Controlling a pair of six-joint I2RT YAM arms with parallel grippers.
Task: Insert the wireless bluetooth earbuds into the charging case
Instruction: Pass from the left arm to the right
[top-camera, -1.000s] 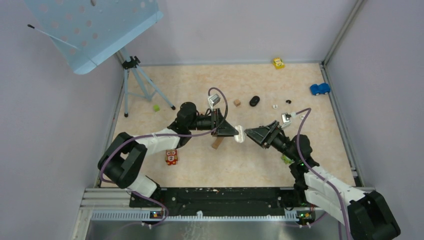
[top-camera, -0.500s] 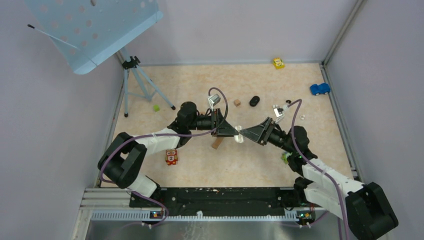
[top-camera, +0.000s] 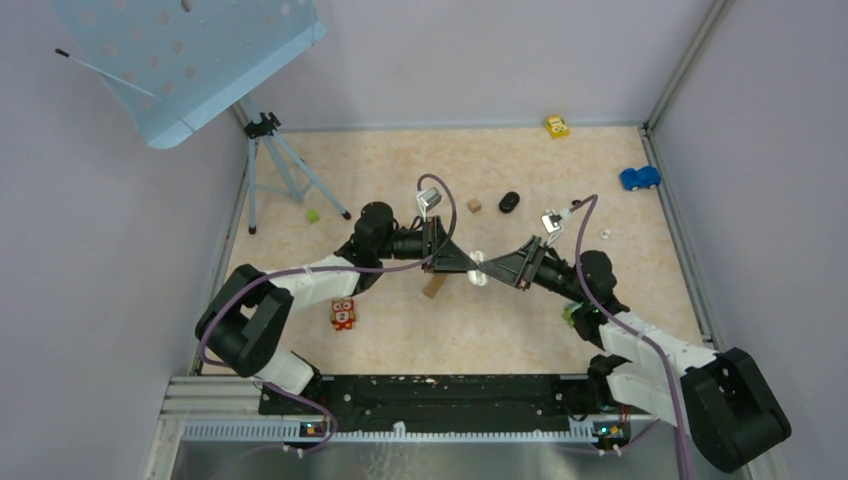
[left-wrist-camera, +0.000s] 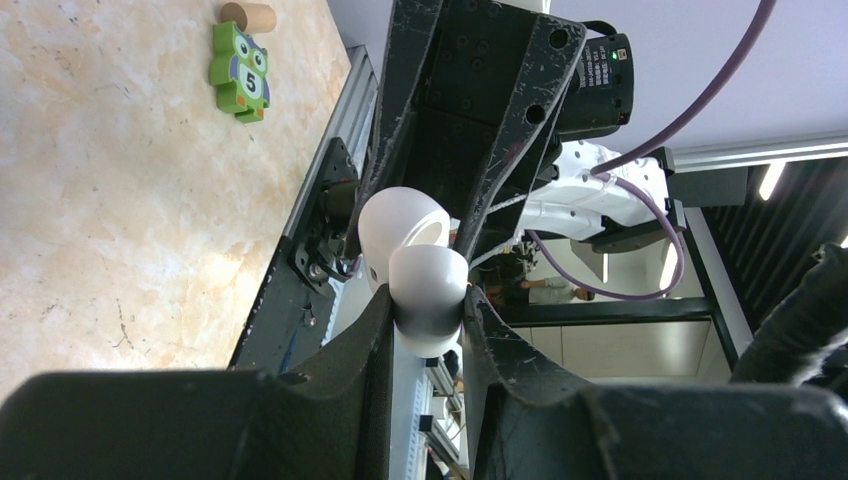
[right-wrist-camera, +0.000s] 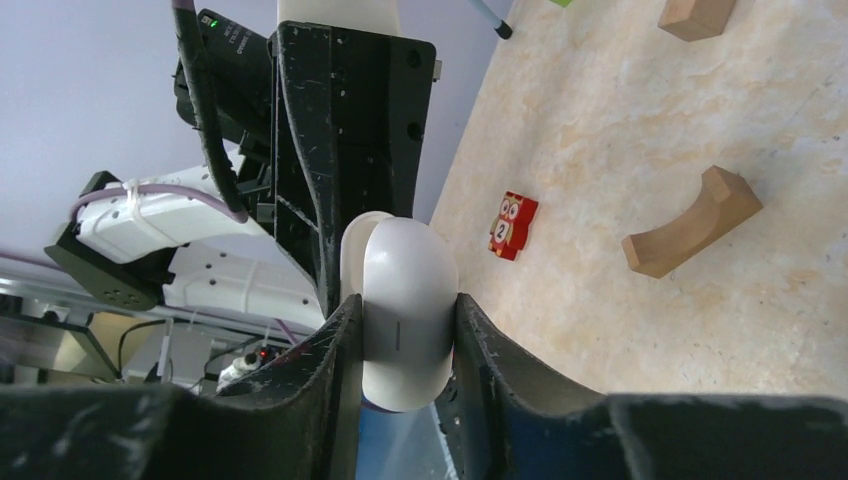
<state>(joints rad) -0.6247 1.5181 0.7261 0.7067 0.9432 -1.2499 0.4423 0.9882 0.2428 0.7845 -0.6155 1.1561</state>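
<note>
Pinched at one end by left gripper (left-wrist-camera: 428, 318), clamped at the other by right gripper (right-wrist-camera: 405, 330): white charging case (left-wrist-camera: 400, 222), aloft, squarely between both tips. Behind right gripper, down on table (top-camera: 400, 160), nearer that arm: one white earbud (top-camera: 605, 234).

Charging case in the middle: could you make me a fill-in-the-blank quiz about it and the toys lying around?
1. The left end effector and the right end effector both clamp a charging case coloured ___.
2. The red owl block shows the number ___.
3. The green owl block shows the number ___.
Missing words: white; 2; 5.
</note>
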